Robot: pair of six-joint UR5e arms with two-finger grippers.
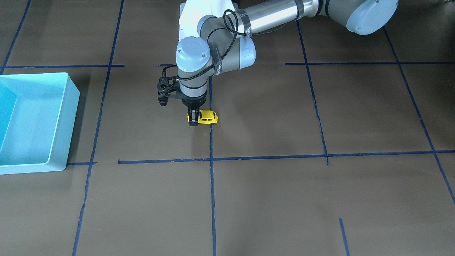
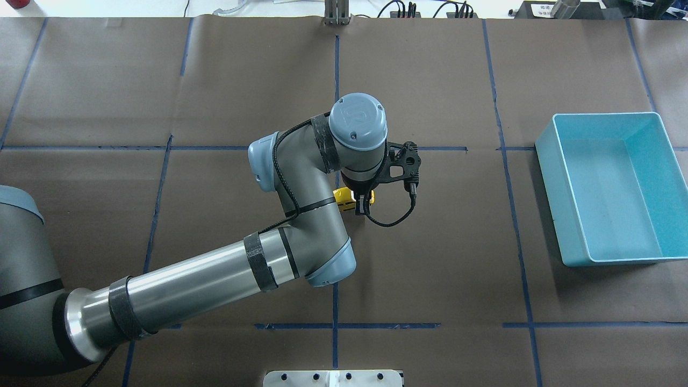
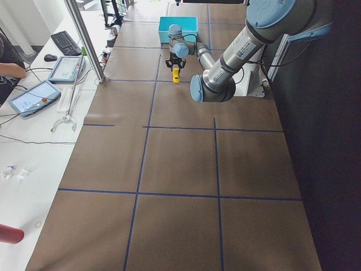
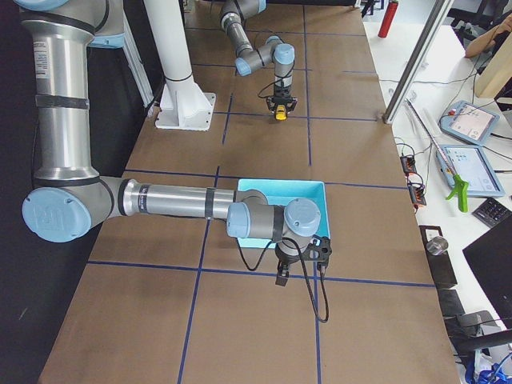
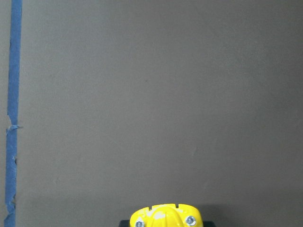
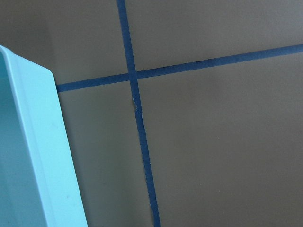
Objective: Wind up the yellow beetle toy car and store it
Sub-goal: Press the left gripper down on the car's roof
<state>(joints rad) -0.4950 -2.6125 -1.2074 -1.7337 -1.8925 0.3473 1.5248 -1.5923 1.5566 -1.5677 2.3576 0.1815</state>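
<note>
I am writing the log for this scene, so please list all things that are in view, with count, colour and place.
yellow beetle toy car: one, yellow, middle of the table, one end between the left gripper's fingers.
bin: one, light blue, empty, on the table's right side.
tape lines: several, blue, a grid across the table.
table: one, brown cover.
tablets: two, on the white side bench.
left gripper: one, black, shut on the car.
right gripper: one, black, beside the bin; open or shut cannot be told.
</note>
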